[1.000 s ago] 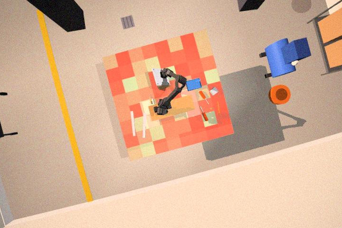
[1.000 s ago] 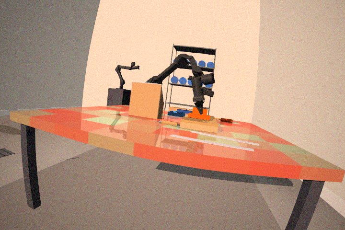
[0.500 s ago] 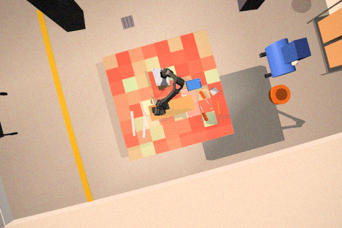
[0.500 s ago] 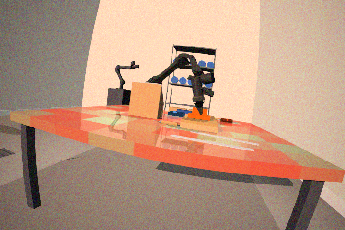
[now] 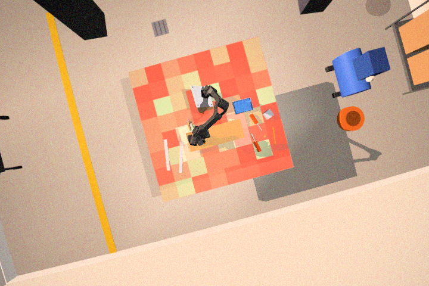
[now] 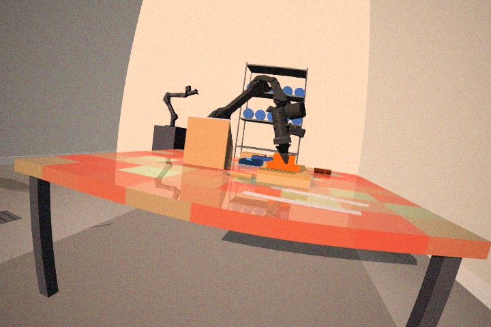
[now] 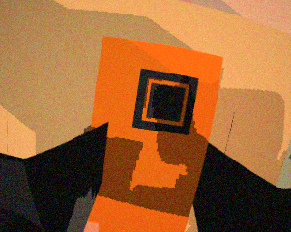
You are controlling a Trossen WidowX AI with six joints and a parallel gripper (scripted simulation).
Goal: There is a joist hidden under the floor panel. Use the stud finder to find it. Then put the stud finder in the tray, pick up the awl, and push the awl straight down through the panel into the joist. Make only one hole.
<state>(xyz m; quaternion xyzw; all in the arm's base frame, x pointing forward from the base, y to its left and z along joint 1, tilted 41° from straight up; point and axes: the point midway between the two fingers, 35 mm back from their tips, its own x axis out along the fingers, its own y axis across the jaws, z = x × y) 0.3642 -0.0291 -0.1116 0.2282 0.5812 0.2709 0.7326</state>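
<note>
My gripper (image 5: 196, 139) (image 6: 284, 152) (image 7: 151, 134) points straight down and is shut on the orange stud finder (image 6: 282, 164) (image 7: 122, 77). The stud finder rests flat on the tan floor panel (image 5: 226, 127) (image 6: 281, 178) (image 7: 48, 77), near the panel's left end in the overhead view. Its square indicator window (image 7: 166, 103) is dark. The blue tray (image 5: 242, 105) (image 6: 254, 160) lies beyond the panel's far right corner. Two orange-handled pointed tools (image 5: 254, 119) (image 5: 256, 145) lie right of the panel; I cannot tell which is the awl.
The arm's base block (image 5: 198, 97) (image 6: 207, 142) stands behind the panel. Two white strips (image 5: 167, 154) (image 5: 180, 157) lie left of the panel. A small grey block (image 5: 268, 114) and a thin orange stick (image 5: 273, 134) lie at the table's right side.
</note>
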